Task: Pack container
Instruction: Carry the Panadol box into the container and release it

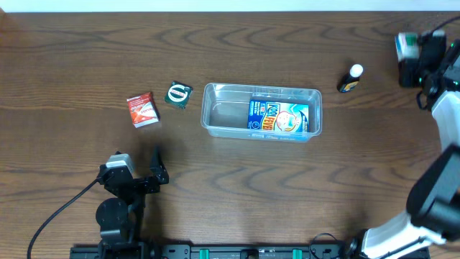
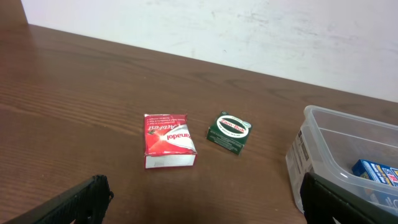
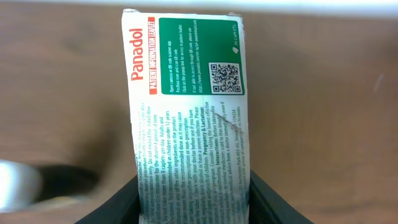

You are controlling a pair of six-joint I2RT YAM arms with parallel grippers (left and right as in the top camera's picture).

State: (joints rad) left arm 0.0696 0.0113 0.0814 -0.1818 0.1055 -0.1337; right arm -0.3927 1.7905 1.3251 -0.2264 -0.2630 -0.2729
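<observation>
Right arm loaded
Your right gripper (image 1: 420,52), at the far right corner, clamps the Panadol box (image 3: 186,112); the container (image 1: 215,109) sits mid-table to its left, long axis left-right. Left gripper (image 2: 205,202) gapes wide, empty.

Container (image 1: 215,109) is placed mid-table; a flat box (image 1: 279,117) is laid in its right half. Two packets are set to its left: square packet (image 1: 178,94) nearer, larger packet (image 1: 142,109) farther. A small bottle (image 1: 350,78) is stood to its right; beyond, a Panadol box (image 1: 407,48) is held by the right gripper (image 3: 194,193).
</observation>
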